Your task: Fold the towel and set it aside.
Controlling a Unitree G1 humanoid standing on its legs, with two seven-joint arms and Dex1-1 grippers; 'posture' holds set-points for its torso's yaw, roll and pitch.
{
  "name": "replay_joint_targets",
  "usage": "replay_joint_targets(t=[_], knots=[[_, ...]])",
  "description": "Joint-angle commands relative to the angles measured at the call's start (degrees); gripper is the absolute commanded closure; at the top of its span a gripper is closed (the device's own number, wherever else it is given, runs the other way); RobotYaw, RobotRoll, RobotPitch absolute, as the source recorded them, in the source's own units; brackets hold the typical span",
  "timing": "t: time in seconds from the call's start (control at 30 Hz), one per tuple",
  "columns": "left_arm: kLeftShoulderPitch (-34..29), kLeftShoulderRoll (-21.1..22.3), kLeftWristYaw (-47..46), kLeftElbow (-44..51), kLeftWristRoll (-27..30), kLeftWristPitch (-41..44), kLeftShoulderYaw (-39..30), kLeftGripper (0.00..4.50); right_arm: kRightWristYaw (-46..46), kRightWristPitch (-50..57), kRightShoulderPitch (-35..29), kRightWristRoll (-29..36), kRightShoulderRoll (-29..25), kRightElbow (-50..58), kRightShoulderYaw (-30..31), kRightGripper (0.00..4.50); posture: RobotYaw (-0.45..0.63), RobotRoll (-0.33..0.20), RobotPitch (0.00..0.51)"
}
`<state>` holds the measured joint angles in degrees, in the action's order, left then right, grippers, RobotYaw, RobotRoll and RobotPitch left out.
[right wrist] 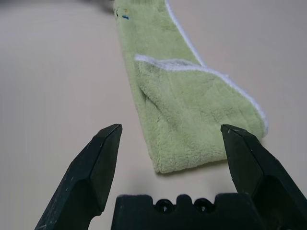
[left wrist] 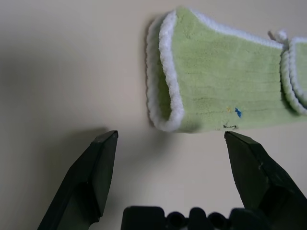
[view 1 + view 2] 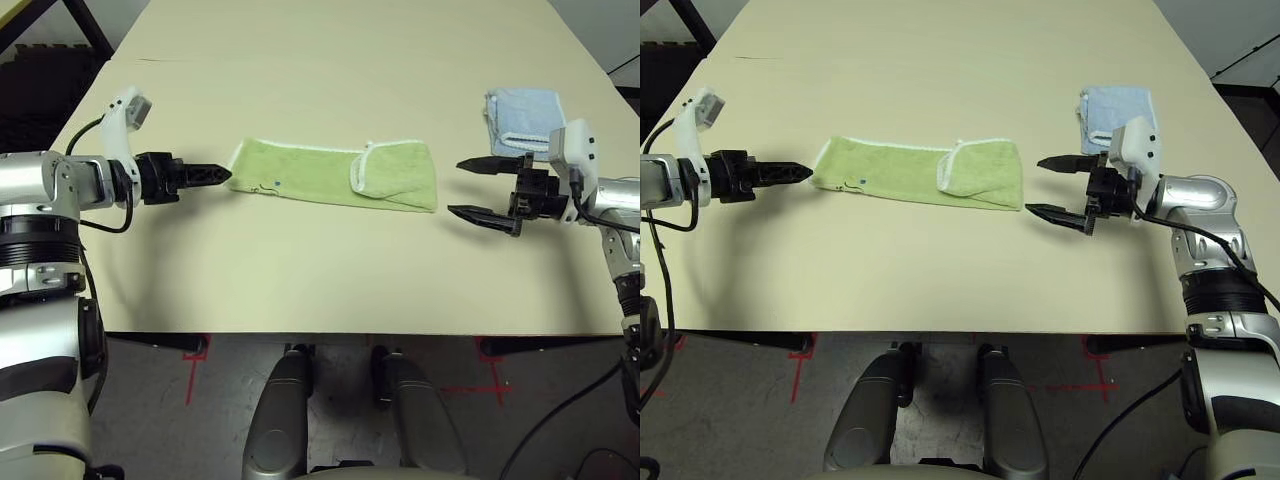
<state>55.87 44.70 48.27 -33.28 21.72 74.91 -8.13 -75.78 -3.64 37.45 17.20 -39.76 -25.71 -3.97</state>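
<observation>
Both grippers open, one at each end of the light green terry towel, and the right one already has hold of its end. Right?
Not quite. The right gripper holds nothing: its open fingers stand short of the light green terry towel, as the right wrist view shows. The left gripper is open at the other end.

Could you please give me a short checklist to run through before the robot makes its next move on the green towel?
1. Left gripper jaws open and empty: ok.
2. Right gripper jaws open and empty: ok.
3. Green towel lying flat on the table in a long strip, one end already folded over: ok.
4. Each gripper level with one end of the towel, not touching it: ok.
5. Blue towel apart from the green towel, behind the right gripper: ok.
6. Fold finished and towel set aside: not ok.
</observation>
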Motion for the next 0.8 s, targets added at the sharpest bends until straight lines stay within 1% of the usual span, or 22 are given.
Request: replay_joint_targets(t=[0.03, 0.17, 0.43, 0.8], knots=[[1.05, -1.88, -3.41, -2.79, 1.00, 2.24, -3.12, 0.00, 0.46, 1.32, -1.02, 0.81, -0.21, 1.72, -0.21, 0.03, 0.09, 0.000, 0.208], [2.30, -4.44, -6.83, -4.30, 2.21, 3.20, -7.19, 0.00, 0.87, 1.88, -1.39, 0.95, -0.29, 2.43, -0.29, 0.03, 0.08, 0.000, 0.208], [1.77, -6.59, -9.84, -4.19, 3.70, 3.91, -9.72, 0.00, 1.62, 2.56, -1.56, 0.87, -0.30, 3.24, -0.21, 0.03, 0.08, 0.000, 0.209], [2.51, -9.15, -14.81, -6.53, 4.35, 1.69, -13.72, 0.00, 2.27, 2.93, -1.85, 0.80, -0.06, 4.21, 0.09, 0.03, 0.07, 0.000, 0.206]])
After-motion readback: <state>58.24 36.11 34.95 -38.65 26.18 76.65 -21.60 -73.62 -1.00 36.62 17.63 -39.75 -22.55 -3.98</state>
